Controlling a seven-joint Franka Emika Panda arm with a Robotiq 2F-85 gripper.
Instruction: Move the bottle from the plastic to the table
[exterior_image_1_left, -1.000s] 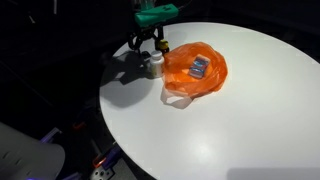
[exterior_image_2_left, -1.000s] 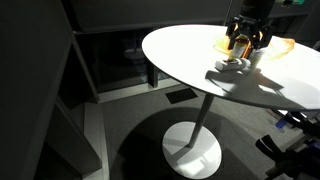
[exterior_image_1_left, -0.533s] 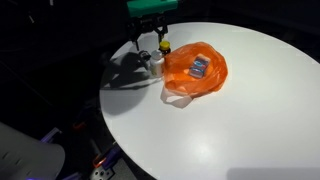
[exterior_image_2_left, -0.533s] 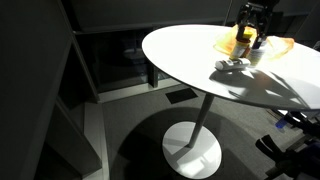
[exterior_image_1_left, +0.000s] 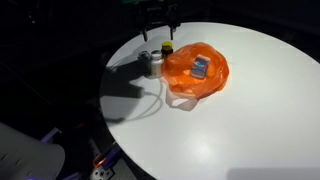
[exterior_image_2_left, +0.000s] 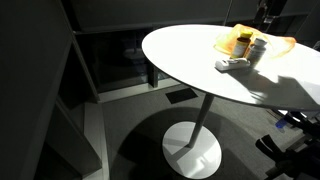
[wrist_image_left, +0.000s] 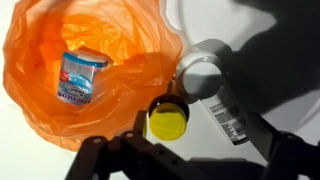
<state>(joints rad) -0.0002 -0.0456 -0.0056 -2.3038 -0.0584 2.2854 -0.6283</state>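
Note:
A white bottle with a white cap (exterior_image_1_left: 155, 63) stands on the white table (exterior_image_1_left: 230, 120), just beside the orange plastic bag (exterior_image_1_left: 195, 72). It also shows in the wrist view (wrist_image_left: 205, 78) and in an exterior view (exterior_image_2_left: 257, 50). A yellow-capped bottle (wrist_image_left: 168, 121) stands at the bag's edge next to it. A small blue-and-white container (wrist_image_left: 80, 78) lies on the plastic. My gripper (exterior_image_1_left: 160, 14) hangs well above the bottles, open and empty; its dark fingers frame the bottom of the wrist view (wrist_image_left: 185, 165).
The round table stands on a single pedestal (exterior_image_2_left: 195, 140). Its edge (exterior_image_1_left: 110, 100) is close to the bottles. The arm's shadow (exterior_image_1_left: 125, 85) falls on the table beside them. A small pale object (exterior_image_2_left: 232, 64) lies near the bottle.
My gripper, which was down around the white bottle, has moved up and to the side. The bottle stays on the table beside the plastic.

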